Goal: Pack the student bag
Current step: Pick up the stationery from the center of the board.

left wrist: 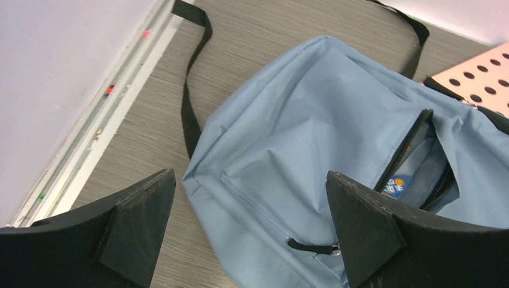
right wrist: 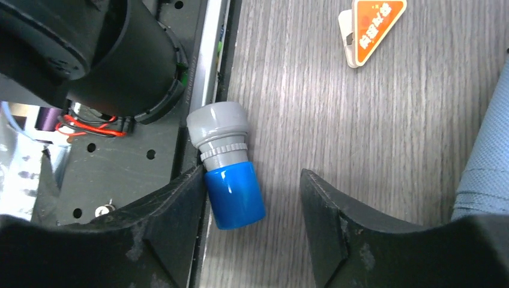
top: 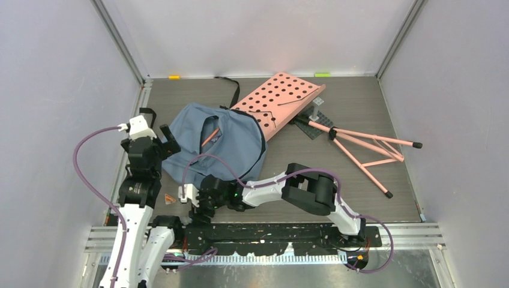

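Observation:
The dusty-blue student bag (top: pixel 231 144) lies flat on the table left of centre, its black-edged main zipper partly undone. In the left wrist view the bag (left wrist: pixel 312 132) fills the middle, with a front-pocket zipper pull (left wrist: pixel 312 246) near my right finger. My left gripper (top: pixel 171 144) (left wrist: pixel 249 198) is open and empty over the bag's left corner. My right gripper (top: pixel 195 204) (right wrist: pixel 252 192) is open, low at the table's near edge. A small blue-and-grey tube (right wrist: pixel 227 168) lies between its jaws, against the left finger.
A pink perforated board (top: pixel 282 102) rests on the bag's far right corner, with its pink folding stand (top: pixel 372 147) lying to the right. An orange triangular tag (top: pixel 170 198) (right wrist: pixel 372 24) lies near the right gripper. The black base rail (right wrist: pixel 120 174) borders the tube. Black straps (left wrist: pixel 191 114) trail left of the bag.

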Controlling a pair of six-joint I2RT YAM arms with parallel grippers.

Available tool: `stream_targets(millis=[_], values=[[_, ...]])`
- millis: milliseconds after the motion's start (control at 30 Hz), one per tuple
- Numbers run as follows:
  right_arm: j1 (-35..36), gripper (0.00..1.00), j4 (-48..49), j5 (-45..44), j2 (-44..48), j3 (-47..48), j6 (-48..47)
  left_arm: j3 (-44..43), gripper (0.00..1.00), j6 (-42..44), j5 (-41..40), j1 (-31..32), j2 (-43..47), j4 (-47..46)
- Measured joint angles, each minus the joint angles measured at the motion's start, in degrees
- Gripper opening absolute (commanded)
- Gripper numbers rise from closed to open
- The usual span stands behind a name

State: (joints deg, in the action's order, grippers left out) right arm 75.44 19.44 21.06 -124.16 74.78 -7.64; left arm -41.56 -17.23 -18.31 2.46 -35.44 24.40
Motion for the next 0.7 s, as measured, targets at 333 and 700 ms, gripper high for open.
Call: stream_targets(millis=[333, 700], values=[[1.53, 0.05, 0.24, -4.68, -0.26, 0.09, -3.69, -0.44, 1.0, -2.34, 1.31, 0.17, -2.03, -0.22], [1.75, 0.01, -10.86, -9.7, 13.11, -4.13, 2.1, -0.68, 1.0, -0.5, -0.57, 0.17, -3.23, -0.11]])
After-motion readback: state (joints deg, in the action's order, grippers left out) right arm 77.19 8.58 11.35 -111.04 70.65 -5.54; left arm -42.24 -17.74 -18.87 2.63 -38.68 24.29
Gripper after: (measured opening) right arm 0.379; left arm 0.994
